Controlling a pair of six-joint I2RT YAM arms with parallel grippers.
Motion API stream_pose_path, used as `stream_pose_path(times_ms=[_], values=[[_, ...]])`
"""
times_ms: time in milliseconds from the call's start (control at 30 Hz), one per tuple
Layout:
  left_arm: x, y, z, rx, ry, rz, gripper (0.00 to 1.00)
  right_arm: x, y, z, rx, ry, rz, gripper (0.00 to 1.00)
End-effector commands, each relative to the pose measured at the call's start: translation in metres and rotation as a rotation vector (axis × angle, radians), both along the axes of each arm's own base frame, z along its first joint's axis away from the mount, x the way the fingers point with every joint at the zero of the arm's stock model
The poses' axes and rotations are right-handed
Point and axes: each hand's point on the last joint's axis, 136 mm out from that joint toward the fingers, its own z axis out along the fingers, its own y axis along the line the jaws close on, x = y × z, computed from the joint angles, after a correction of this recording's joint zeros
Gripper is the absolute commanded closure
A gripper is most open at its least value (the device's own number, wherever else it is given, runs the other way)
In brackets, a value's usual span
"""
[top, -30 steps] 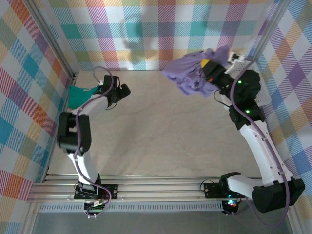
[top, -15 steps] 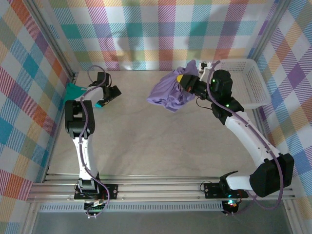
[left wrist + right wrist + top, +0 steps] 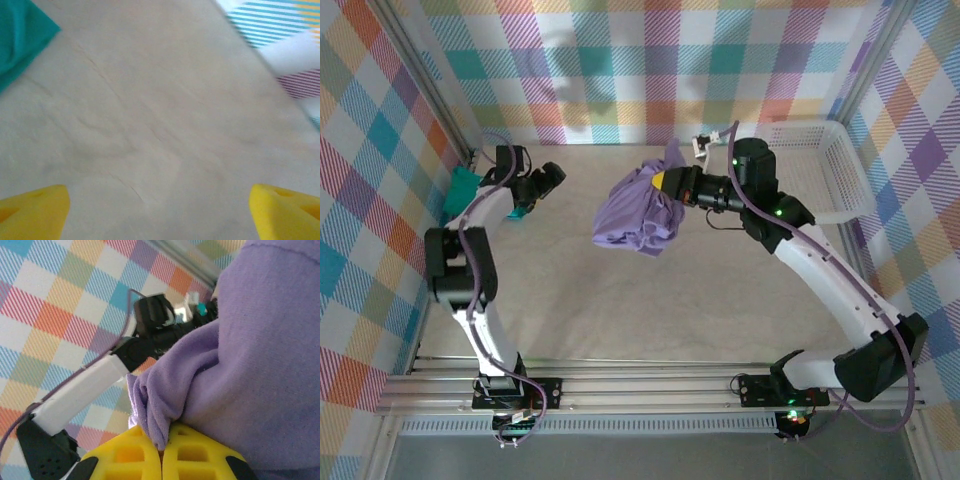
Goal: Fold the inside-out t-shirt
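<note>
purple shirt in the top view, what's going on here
The right hand is shut on a pinch of the lavender t-shirt and holds it, crumpled in a bundle, over the middle of the table. The left hand is open and empty above bare tabletop, near a teal garment at the left edge. No fold has been made yet.

Your t-shirt (image 3: 260,365) is soft, matt purple knit cloth with a fine weave, bunched into deep folds. The right end effector (image 3: 161,455) pinching it has yellow moulded plastic fingers, latticed and dull. The left end effector (image 3: 160,210) is the same smooth yellow plastic. Your tabletop (image 3: 150,100) looks matt beige, faintly veined like stone. The teal garment (image 3: 20,35) is smooth cloth. The basket (image 3: 850,170) at the far right corner is white perforated plastic, and the rails (image 3: 650,385) along the near edge are brushed metal.
</note>
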Motion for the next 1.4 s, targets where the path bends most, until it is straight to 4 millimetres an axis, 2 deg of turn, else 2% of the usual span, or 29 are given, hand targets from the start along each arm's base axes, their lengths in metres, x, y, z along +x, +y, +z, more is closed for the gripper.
stream_pose_path(times_ms=[0,67,100,167,233,267,333,400,433,467,500,533,667,733,800,867,967,1033,1067,1133,1167,1200,1233,1267,1300,1333,1367], values=[[-0.025,-0.013,0.056,-0.034,-0.142,-0.023,0.07,-0.014,0.003,-0.028,-0.016,0.159,0.049,1.00],[-0.048,-0.003,0.057,0.009,-0.132,0.022,0.07,0.003,0.002,-0.042,-0.069,0.163,0.011,0.97],[-0.058,0.000,0.059,0.024,-0.133,0.039,0.07,0.018,0.000,-0.052,-0.102,0.166,-0.016,0.93],[-0.075,-0.001,0.060,0.030,-0.142,0.048,0.07,0.065,-0.009,-0.089,-0.179,0.214,-0.095,0.75],[-0.094,-0.014,0.056,0.024,-0.139,0.022,0.07,0.115,-0.024,-0.135,-0.299,0.275,-0.160,0.58],[-0.103,-0.022,0.055,0.022,-0.140,0.003,0.06,0.134,-0.034,-0.155,-0.386,0.293,-0.191,0.51],[-0.125,-0.049,0.048,0.022,-0.145,-0.073,0.05,0.152,-0.056,-0.183,-0.579,0.278,-0.251,0.46],[-0.148,-0.081,0.036,0.024,-0.144,-0.177,0.03,0.144,-0.069,-0.192,-0.670,0.246,-0.265,0.42],[-0.162,-0.097,0.023,0.022,-0.128,-0.231,0.03,0.125,-0.073,-0.202,-0.700,0.237,-0.249,0.33],[-0.172,-0.111,0.014,0.016,-0.122,-0.275,0.02,0.107,-0.075,-0.203,-0.702,0.217,-0.238,0.27],[-0.184,-0.124,-0.001,0.007,-0.101,-0.324,0.02,0.089,-0.074,-0.205,-0.696,0.200,-0.217,0.23],[-0.195,-0.135,-0.015,0.006,-0.078,-0.362,0.03,0.062,-0.074,-0.211,-0.692,0.195,-0.189,0.20],[-0.216,-0.153,-0.053,0.058,-0.018,-0.447,0.09,-0.015,-0.076,-0.245,-0.676,0.273,-0.127,0.21],[-0.215,-0.157,-0.065,0.072,0.007,-0.466,0.15,-0.036,-0.059,-0.262,-0.622,0.302,-0.074,0.23],[-0.210,-0.166,-0.069,0.062,0.011,-0.482,0.22,-0.039,-0.042,-0.277,-0.586,0.311,-0.051,0.26],[-0.201,-0.173,-0.071,0.053,0.000,-0.483,0.32,-0.031,-0.027,-0.290,-0.588,0.315,-0.046,0.29],[-0.192,-0.176,-0.076,0.045,0.009,-0.457,0.45,-0.012,-0.026,-0.314,-0.688,0.313,-0.101,0.31],[-0.189,-0.174,-0.077,0.051,0.009,-0.438,0.52,0.003,-0.028,-0.326,-0.733,0.283,-0.139,0.38],[-0.188,-0.173,-0.076,0.055,0.005,-0.432,0.56,0.008,-0.027,-0.328,-0.742,0.264,-0.144,0.45],[-0.186,-0.172,-0.070,0.061,-0.008,-0.425,0.68,0.019,-0.024,-0.322,-0.753,0.215,-0.147,0.69],[-0.184,-0.170,-0.063,0.071,-0.024,-0.419,0.77,0.023,-0.023,-0.308,-0.755,0.175,-0.143,0.82],[-0.181,-0.168,-0.052,0.076,-0.047,-0.414,0.84,0.027,-0.025,-0.290,-0.760,0.124,-0.145,0.90],[-0.177,-0.167,-0.038,0.078,-0.076,-0.408,0.88,0.029,-0.028,-0.269,-0.759,0.072,-0.152,0.92],[-0.173,-0.163,-0.018,0.075,-0.120,-0.392,0.92,0.028,-0.032,-0.239,-0.746,0.013,-0.158,0.94],[-0.168,-0.159,0.009,0.064,-0.178,-0.374,0.97,0.025,-0.034,-0.208,-0.723,-0.055,-0.152,0.96],[-0.166,-0.155,0.033,0.051,-0.226,-0.358,1.00,0.020,-0.036,-0.171,-0.684,-0.134,-0.152,0.98],[-0.166,-0.151,0.067,0.036,-0.293,-0.338,1.00,0.012,-0.040,-0.128,-0.635,-0.222,-0.159,1.00]])
